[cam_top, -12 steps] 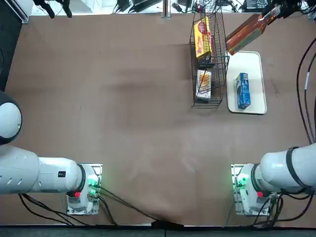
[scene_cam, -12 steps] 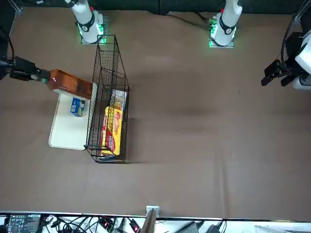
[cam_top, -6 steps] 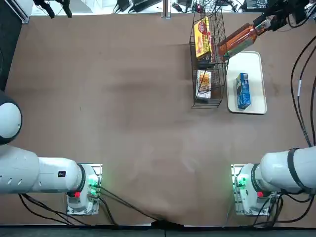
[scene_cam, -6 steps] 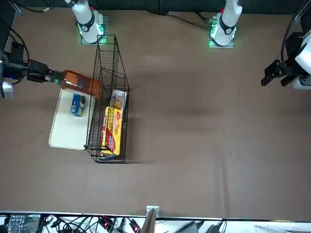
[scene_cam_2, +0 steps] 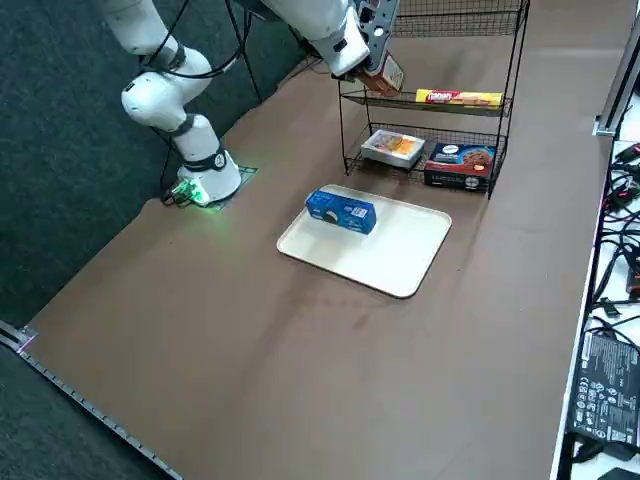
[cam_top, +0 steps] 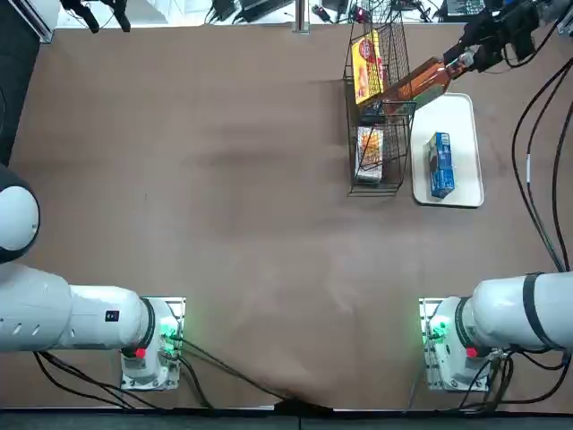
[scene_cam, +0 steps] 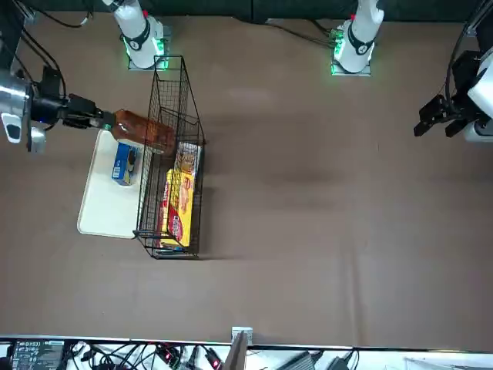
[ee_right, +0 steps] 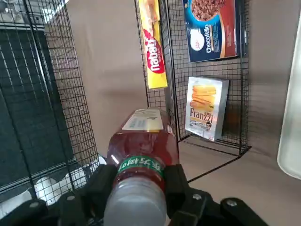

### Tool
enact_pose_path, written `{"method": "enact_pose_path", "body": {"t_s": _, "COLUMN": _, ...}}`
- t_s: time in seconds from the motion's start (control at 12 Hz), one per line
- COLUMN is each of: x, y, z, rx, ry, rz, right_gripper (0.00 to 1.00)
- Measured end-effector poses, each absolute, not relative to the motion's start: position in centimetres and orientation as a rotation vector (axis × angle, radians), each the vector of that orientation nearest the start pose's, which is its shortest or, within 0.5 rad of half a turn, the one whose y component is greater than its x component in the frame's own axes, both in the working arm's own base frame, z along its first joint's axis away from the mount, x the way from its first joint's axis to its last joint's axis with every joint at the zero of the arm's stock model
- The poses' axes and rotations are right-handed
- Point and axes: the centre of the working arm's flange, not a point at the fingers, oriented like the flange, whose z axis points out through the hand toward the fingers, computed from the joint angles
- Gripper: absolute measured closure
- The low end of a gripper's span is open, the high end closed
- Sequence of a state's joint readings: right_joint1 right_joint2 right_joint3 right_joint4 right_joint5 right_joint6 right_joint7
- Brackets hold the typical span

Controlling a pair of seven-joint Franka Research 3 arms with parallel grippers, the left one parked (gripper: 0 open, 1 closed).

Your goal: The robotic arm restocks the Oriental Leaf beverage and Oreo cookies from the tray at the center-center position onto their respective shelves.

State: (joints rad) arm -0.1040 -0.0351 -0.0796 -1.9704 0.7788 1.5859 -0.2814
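As the Oriental Leaf bottle (ee_right: 143,141) reached base first into the wire shelves (scene_cam_2: 452,103), my right tool (ee_right: 141,174) gripped it near its cap; beside the shelves, the blue Oreo box (scene_cam_2: 340,211) lay on the white tray (scene_cam_2: 385,255) on the desk (scene_cam_2: 330,380)

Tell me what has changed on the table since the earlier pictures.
The right gripper has carried the tea bottle away from its own side and further into the wire rack, above the tray side; it holds it by the neck throughout. The blue box, the tray and the rack stayed put.
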Motion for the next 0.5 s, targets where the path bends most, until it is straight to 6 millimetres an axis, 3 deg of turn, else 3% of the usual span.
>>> {"method": "enact_pose_path", "body": {"t_s": 0.5, "x": 51.9, "y": -0.2, "z": 47.9, "rx": -2.324, "ry": 0.142, "rz": 0.202, "right_gripper": 0.42}}
